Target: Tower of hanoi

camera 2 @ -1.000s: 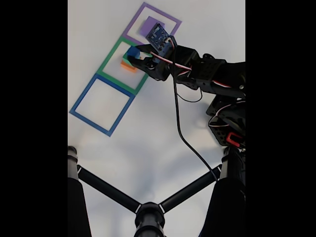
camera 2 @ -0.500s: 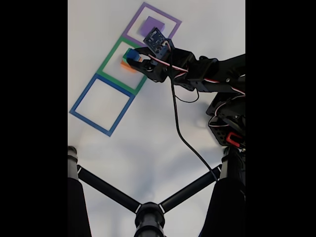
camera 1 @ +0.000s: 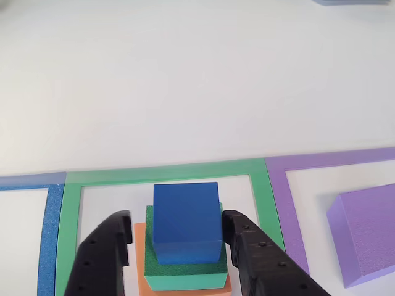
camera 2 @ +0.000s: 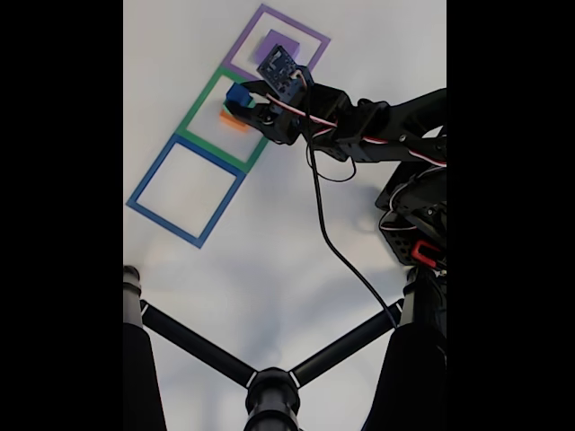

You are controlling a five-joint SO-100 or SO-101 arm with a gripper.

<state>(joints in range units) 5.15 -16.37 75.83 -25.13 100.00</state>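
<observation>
The gripper point(camera 1: 176, 237) stands open astride the blue block point(camera 1: 186, 221), which caps the green block point(camera 1: 185, 274), seemingly freshly stacked.

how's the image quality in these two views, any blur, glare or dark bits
Other view: sharp and evenly lit, soft shadows under the blue block and claw, no glare. Fixed view: soft and low-detail, white table slightly washed out, black bars down both sides, the dark tripod legs at the bottom lose detail, and the blocks are tiny.
</observation>
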